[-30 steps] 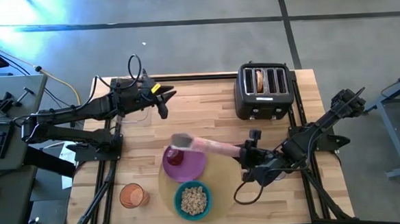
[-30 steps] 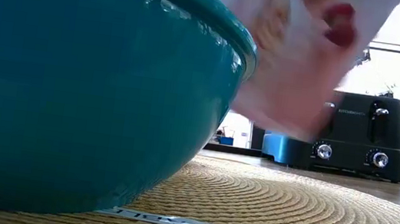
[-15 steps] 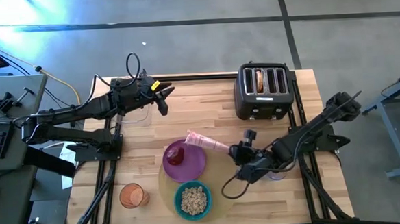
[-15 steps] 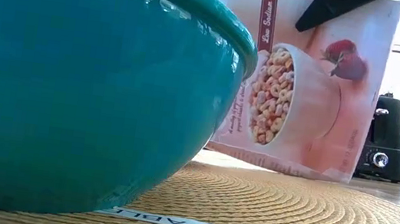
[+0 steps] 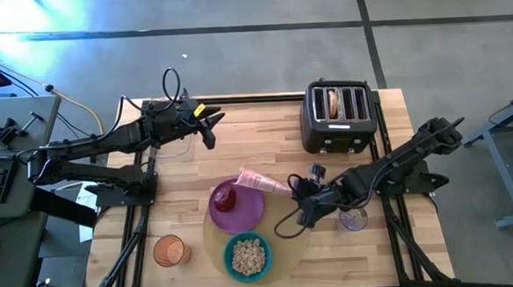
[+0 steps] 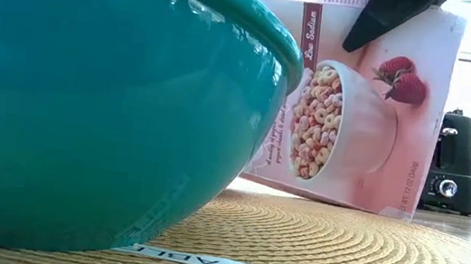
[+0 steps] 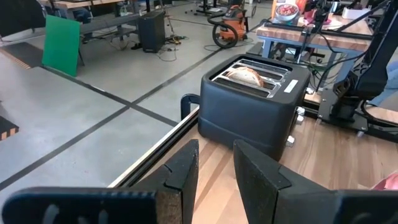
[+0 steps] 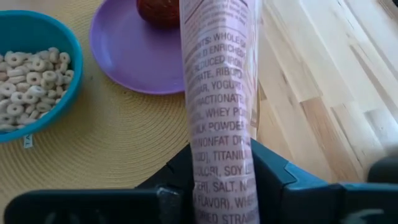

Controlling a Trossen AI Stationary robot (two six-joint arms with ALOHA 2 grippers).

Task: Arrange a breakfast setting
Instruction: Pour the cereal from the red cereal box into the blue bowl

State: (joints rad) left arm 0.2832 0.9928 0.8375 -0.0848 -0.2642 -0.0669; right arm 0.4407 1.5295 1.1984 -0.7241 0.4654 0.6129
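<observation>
My right gripper (image 5: 296, 192) is shut on the cereal box (image 5: 263, 180), which lies on its side with its mouth end over the purple plate's (image 5: 243, 216) far rim. A red fruit (image 5: 227, 198) sits on the plate. The teal bowl (image 5: 247, 256) of cereal stands on the tan mat (image 5: 293, 247). The orange cup (image 5: 168, 251) stands left of the mat and the clear glass (image 5: 353, 219) right of it. A bagel (image 5: 332, 103) sticks up from a toaster slot. My left gripper (image 5: 210, 127) waits open and empty at the far left. The spoon is out of view. My right gripper pinches the box near its bottom end (image 8: 217, 180), one finger (image 8: 183, 165) on each broad face. The fingers slant steeply down from the table's right and lie along the box. The box is held on edge with its printed narrow side up. Whether its lower edge (image 6: 327, 197) touches the mat cannot be told.
The black toaster (image 5: 337, 117) stands at the far right. Bare wood lies between my left gripper and the plate. The bowl (image 6: 103, 96) fills the left half of the low view, with the box (image 6: 357, 111) behind it.
My right gripper has gone a little toward the table's left edge and down, still shut on the box. The box has swung from a raised, slanted pose down to lying on edge, low over the mat, with its picture face toward the near edge.
</observation>
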